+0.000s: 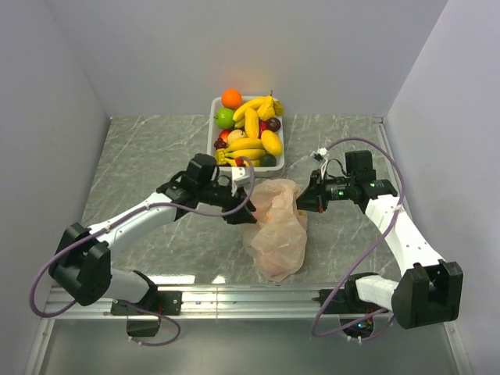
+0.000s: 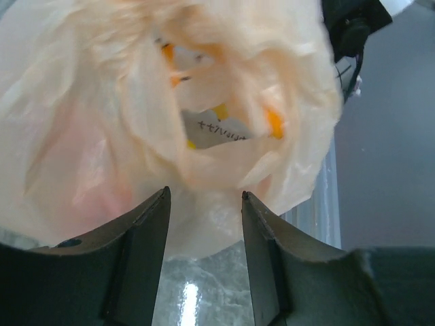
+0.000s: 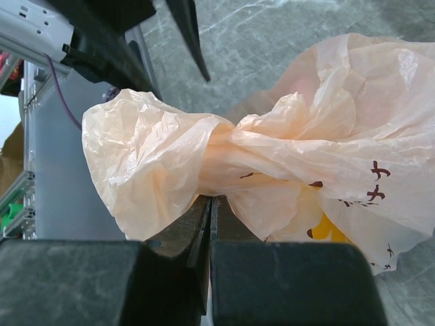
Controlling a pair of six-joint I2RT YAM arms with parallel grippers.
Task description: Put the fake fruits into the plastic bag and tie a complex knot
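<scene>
The plastic bag (image 1: pixel 280 234) hangs crumpled from my right gripper between the arms, pale peach with dark print. In the right wrist view the plastic bag (image 3: pixel 326 156) is gathered into a twisted waist (image 3: pixel 224 146); I cannot tell whether that is a knot. My right gripper (image 3: pixel 213 198) is shut, its tips tucked under that waist, pinching the film. A yellow patch (image 3: pixel 326 227) shows through the film. My left gripper (image 2: pixel 204 193) stands open just short of the plastic bag (image 2: pixel 102 122), gripping nothing. In the top view the left gripper (image 1: pixel 241 215) and right gripper (image 1: pixel 303 201) flank the bag's upper end. Fake fruits (image 1: pixel 248 123) fill the tray.
The white tray (image 1: pixel 212 134) stands at the back centre, close behind the bag, piled with bananas, an orange (image 1: pixel 231 98) and a lime (image 1: pixel 225 118). Grey walls close in the table at left, right and back. The left arm (image 3: pixel 102 41) shows beyond the bag in the right wrist view.
</scene>
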